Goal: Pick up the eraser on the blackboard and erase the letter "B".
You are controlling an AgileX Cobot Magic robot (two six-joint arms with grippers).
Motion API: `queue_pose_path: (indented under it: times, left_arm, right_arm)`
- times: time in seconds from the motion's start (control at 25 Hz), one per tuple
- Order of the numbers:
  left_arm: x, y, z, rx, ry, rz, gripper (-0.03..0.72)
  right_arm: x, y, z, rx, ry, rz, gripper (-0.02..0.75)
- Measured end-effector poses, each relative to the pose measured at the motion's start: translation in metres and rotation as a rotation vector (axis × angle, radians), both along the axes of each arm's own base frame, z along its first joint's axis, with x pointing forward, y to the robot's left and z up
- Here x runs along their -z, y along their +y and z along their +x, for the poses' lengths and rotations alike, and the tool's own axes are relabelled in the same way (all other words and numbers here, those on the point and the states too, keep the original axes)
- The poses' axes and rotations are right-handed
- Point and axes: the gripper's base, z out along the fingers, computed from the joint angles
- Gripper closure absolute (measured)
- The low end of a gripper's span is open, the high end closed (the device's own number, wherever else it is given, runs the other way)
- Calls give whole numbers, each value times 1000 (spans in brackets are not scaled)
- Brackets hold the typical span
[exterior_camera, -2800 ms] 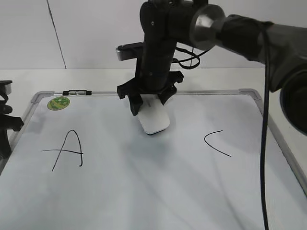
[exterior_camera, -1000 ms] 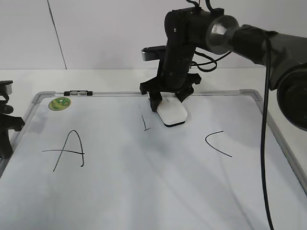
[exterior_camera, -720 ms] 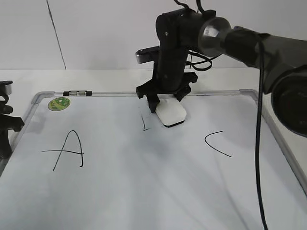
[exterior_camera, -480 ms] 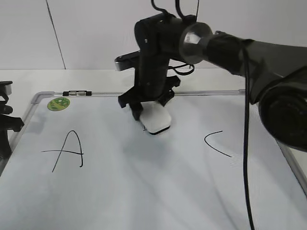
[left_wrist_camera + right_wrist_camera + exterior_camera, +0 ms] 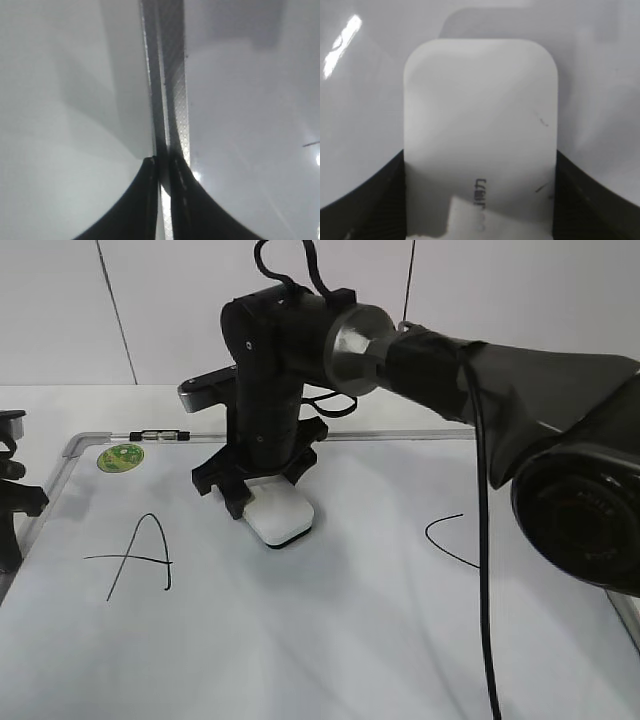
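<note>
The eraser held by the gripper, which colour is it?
White, with small grey lettering; the eraser shows best in the right wrist view.

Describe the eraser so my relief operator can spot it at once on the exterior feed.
Find the blackboard, a white board with a grey frame. Between its drawn A and C, the right gripper clamps the eraser: a white rounded block lying flat, unlike the round green magnet near the board's far left corner.

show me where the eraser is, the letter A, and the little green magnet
eraser [image 5: 281,521], exterior view, on its white top face.
letter A [image 5: 140,556], exterior view, on the crossbar stroke.
green magnet [image 5: 120,456], exterior view, on the middle of the disc.
</note>
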Motion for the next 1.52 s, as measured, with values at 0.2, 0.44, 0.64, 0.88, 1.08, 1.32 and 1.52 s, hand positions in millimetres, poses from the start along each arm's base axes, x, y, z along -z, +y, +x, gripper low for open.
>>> queue_pose_path:
  times: [0.2, 0.44, 0.64, 0.88, 1.08, 1.32, 1.52]
  left_arm:
    - [0, 0, 0, 0, 0, 0, 671]
    - [0, 0, 0, -3, -2, -3, 671]
    - [0, 0, 0, -3, -2, -3, 671]
    - [0, 0, 0, -3, -2, -3, 671]
    - [0, 0, 0, -3, -2, -3, 671]
    - [0, 0, 0, 1, 2, 0, 671]
    - [0, 0, 0, 1, 2, 0, 671]
  right_arm:
    - [0, -10, 8, 29, 9, 11, 201]
    - [-1, -44, 33, 137, 40, 65, 201]
    - [-1, -92, 62, 257, 33, 65, 201]
    - [-1, -105, 68, 297, 41, 80, 201]
    - [-1, -95, 63, 279, 49, 90, 201]
    - [-1, -61, 45, 191, 25, 54, 201]
    - [-1, -22, 19, 104, 34, 62, 201]
